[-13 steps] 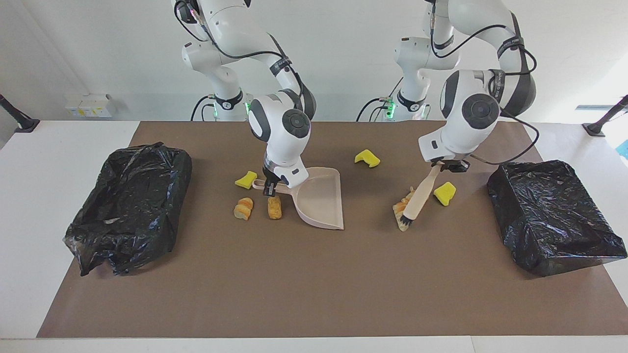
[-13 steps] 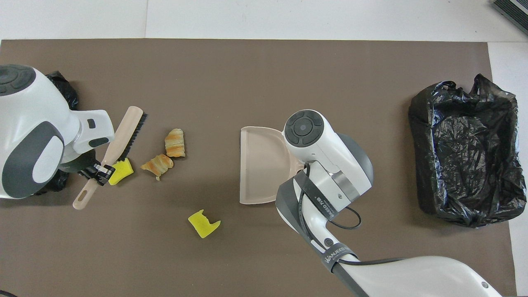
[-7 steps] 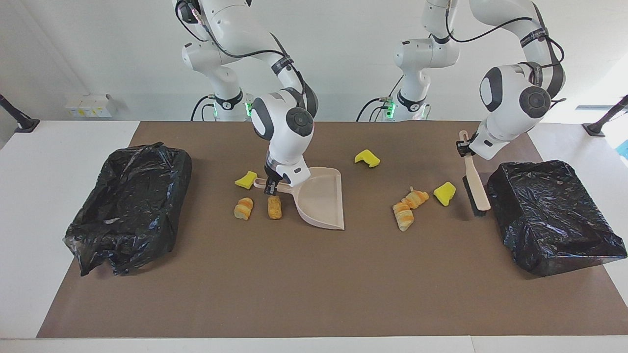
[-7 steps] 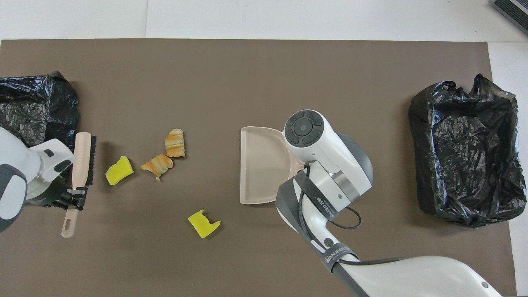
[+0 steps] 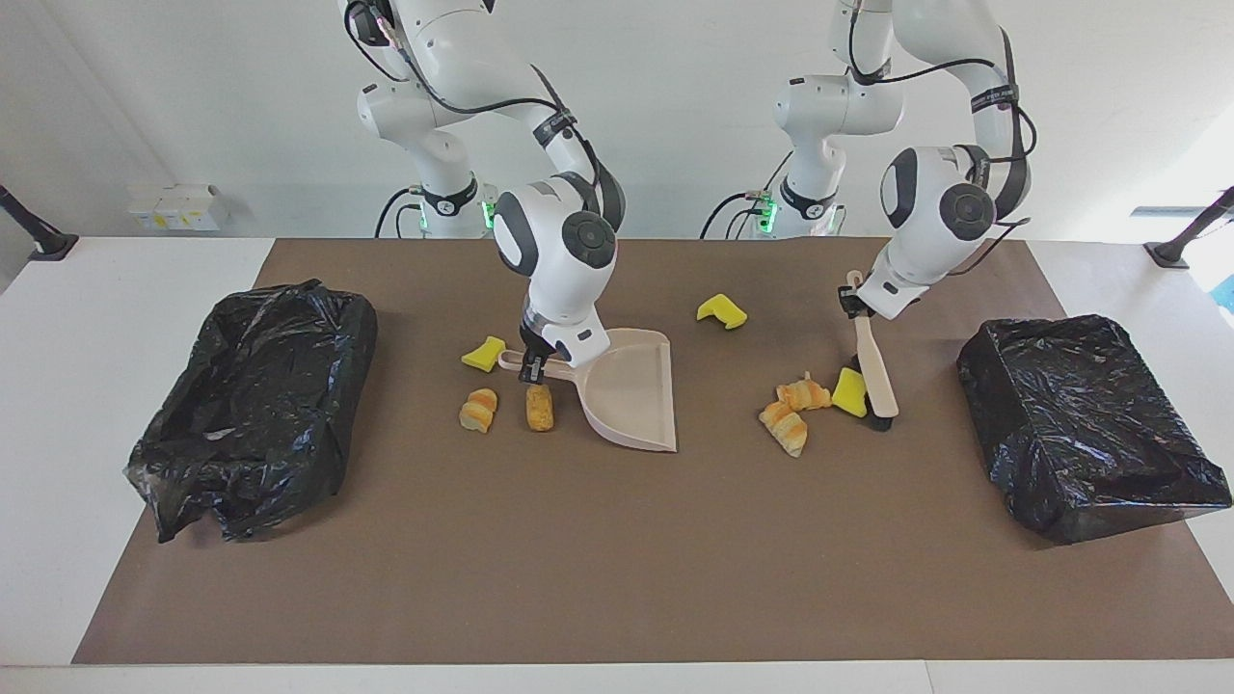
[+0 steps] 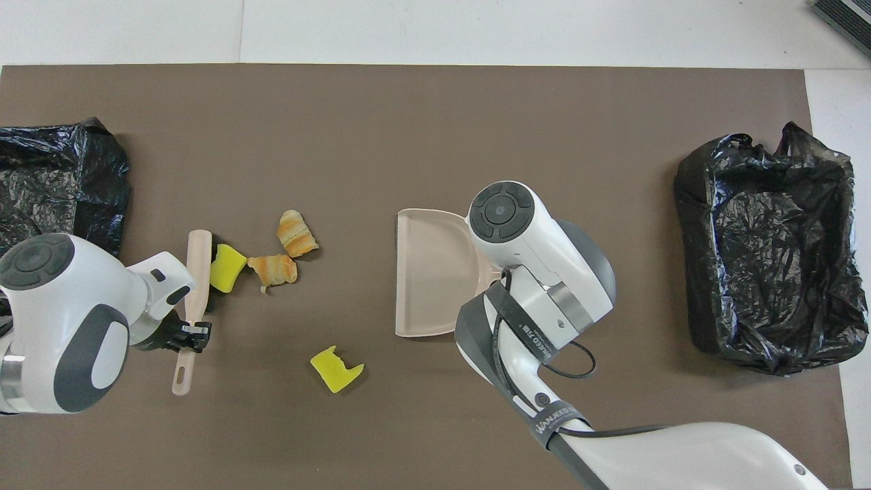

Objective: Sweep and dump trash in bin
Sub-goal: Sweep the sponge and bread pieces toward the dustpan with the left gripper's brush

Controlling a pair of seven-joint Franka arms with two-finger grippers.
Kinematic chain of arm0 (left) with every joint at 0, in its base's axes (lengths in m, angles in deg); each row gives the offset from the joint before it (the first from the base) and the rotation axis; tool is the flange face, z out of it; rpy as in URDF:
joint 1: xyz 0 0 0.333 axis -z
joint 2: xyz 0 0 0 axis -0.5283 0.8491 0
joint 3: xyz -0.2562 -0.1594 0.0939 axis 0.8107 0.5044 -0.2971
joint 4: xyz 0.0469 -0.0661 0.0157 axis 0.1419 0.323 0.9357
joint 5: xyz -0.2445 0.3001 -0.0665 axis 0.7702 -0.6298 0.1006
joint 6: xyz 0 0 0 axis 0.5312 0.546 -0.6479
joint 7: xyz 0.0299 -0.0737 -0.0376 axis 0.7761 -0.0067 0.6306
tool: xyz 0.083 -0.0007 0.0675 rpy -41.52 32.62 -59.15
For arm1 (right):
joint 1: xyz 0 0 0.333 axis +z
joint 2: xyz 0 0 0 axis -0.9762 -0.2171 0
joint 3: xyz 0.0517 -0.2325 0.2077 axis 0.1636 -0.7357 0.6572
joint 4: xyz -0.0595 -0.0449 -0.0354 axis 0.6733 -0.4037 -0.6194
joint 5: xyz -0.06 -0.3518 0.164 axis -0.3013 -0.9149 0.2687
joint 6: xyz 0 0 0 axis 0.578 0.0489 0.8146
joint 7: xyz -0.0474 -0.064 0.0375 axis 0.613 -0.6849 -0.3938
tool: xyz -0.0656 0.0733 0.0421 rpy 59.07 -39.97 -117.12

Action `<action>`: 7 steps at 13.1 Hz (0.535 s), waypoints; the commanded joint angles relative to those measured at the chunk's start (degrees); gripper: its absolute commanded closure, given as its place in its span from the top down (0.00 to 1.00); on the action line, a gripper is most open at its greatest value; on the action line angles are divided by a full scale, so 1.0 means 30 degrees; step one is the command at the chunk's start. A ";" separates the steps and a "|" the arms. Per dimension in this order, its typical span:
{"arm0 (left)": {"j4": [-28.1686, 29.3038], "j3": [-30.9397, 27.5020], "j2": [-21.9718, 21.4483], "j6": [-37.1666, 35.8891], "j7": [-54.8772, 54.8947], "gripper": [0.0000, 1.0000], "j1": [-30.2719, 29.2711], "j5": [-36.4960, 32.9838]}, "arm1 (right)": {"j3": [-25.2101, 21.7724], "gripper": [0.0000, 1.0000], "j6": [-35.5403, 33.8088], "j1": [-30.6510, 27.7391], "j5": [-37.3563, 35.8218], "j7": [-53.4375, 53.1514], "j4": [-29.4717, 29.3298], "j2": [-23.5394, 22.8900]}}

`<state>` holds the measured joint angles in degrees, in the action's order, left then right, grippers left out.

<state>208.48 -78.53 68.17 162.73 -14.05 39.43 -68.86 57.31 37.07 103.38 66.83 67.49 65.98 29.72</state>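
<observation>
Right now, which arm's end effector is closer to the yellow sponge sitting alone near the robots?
Left. The right end effector grips the dustpan handle, farther from that sponge. The left end effector holds the brush, closer to it.

Both arms reached down over the surface, left gripper (image 5: 852,301) and right gripper (image 5: 532,365) each clamped tight, wrists angled low.

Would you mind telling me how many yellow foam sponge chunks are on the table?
3. One against the beige brush head; one nearer the robots, mid-table; one beside the beige dustpan handle. None seems hidden.
</observation>
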 commanded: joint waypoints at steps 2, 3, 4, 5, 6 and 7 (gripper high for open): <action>-0.0552 -0.0197 0.1602 0.1894 -0.0049 0.00 0.1817 0.0982 | 0.0114 0.00 0.0049 -0.0113 -0.0287 -0.0745 0.0183 0.0125; -0.0552 -0.0197 0.1663 0.2220 -0.0020 0.00 0.2141 0.1160 | 0.0114 0.00 0.0049 -0.0113 -0.0258 -0.0745 0.0183 0.0125; -0.0581 -0.0168 0.1692 0.2281 0.0096 0.00 0.2579 0.1191 | 0.0114 0.00 0.0049 -0.0113 -0.0228 -0.0745 0.0183 0.0125; -0.0611 -0.0167 0.1664 0.2281 0.0300 0.00 0.3048 0.1336 | 0.0114 0.00 0.0049 -0.0113 -0.0199 -0.0745 0.0183 0.0125; -0.0611 -0.0167 0.1663 0.2310 0.0534 0.00 0.3342 0.1483 | 0.0114 0.00 0.0107 -0.0113 -0.0199 -0.0745 0.0183 0.0125; -0.0698 -0.0138 0.1692 0.2311 0.0653 0.00 0.3751 0.1745 | 0.0114 0.00 0.0165 -0.0142 -0.0199 -0.0745 0.0183 0.0125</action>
<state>207.19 -78.30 72.58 169.08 -13.73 48.20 -65.45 57.31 37.08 103.38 66.83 67.46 65.98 29.72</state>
